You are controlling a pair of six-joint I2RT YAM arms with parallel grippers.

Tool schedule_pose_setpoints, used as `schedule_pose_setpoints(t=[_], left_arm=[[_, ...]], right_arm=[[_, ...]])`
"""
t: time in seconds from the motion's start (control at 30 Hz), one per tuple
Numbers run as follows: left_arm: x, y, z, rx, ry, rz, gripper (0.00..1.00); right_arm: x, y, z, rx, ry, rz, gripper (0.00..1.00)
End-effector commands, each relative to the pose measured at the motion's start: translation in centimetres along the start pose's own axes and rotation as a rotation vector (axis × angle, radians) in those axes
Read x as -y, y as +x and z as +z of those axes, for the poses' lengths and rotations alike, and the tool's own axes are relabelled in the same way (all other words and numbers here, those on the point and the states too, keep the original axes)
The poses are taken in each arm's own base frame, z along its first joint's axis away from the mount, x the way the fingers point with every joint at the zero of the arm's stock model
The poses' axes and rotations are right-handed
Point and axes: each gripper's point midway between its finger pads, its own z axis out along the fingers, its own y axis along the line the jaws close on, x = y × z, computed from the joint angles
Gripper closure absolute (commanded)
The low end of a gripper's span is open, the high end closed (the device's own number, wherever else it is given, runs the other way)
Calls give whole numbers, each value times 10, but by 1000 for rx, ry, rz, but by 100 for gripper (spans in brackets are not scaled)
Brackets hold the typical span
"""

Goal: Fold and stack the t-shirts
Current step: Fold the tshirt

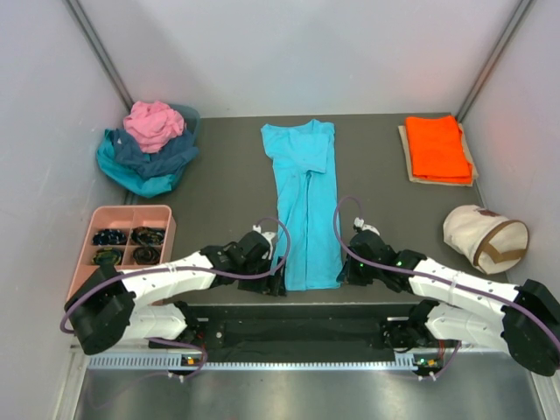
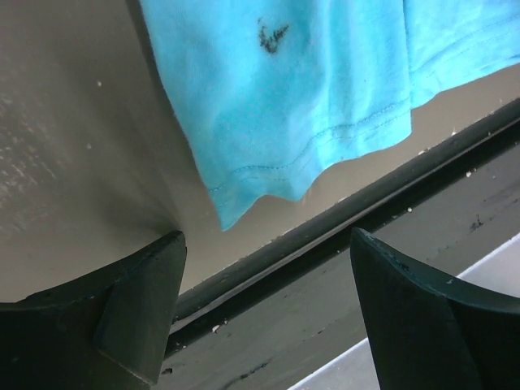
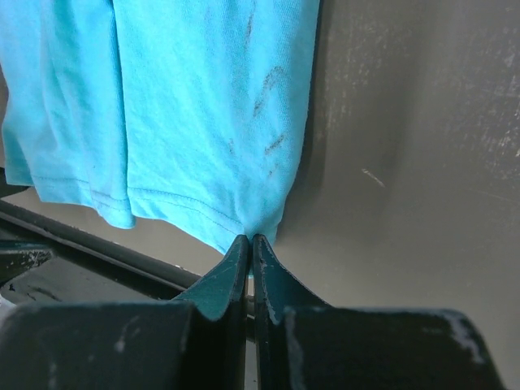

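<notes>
- The left gripper (image 2: 266, 237) is seen spread wide, nothing held, just below the hem of the turquoise t-shirt (image 2: 284, 97).
- The right gripper (image 3: 250, 240) is clenched on that hem's corner.
- The shirt is laid lengthwise mid-frame on the dark table (image 1: 219, 184), enclosed by pale walls (image 1: 289, 52).

Both wrist views crop the turquoise t-shirt (image 2: 309, 89). Far left of it, a pink t-shirt (image 1: 153, 122) buries much of the navy t-shirt (image 1: 166, 156) and teal t-shirt (image 1: 131, 178). Near left of it, a pink tray (image 1: 122, 212) holds dark items (image 1: 147, 234) too small to identify. The right pincer (image 3: 250, 242) hides the hem corner it pinches.
</notes>
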Motion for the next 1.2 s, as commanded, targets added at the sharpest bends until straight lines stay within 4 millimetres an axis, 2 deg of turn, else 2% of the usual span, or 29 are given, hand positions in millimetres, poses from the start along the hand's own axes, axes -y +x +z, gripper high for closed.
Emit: schedule_pose_setpoints(t=[0.0, 0.2, 0.57, 0.67, 0.93, 1.17], left_arm=[[-10, -4, 3, 32, -54, -5, 13], [-11, -13, 9, 76, -64, -18, 14], [-8, -19, 23, 73, -60, -26, 36], [-11, -19, 25, 71, -72, -26, 37], [-24, -18, 18, 118, -117, -82, 44], [-28, -30, 10, 217, -130, -142, 44]], right_arm=[[-18, -12, -6, 33, -46, -22, 100], [-18, -12, -6, 35, -41, -27, 100], [-17, -13, -8, 35, -33, -31, 100], [-16, -13, -7, 35, -31, -31, 100], [-16, -12, -6, 33, -31, -31, 100], [-16, -11, -3, 21, -28, -36, 100]])
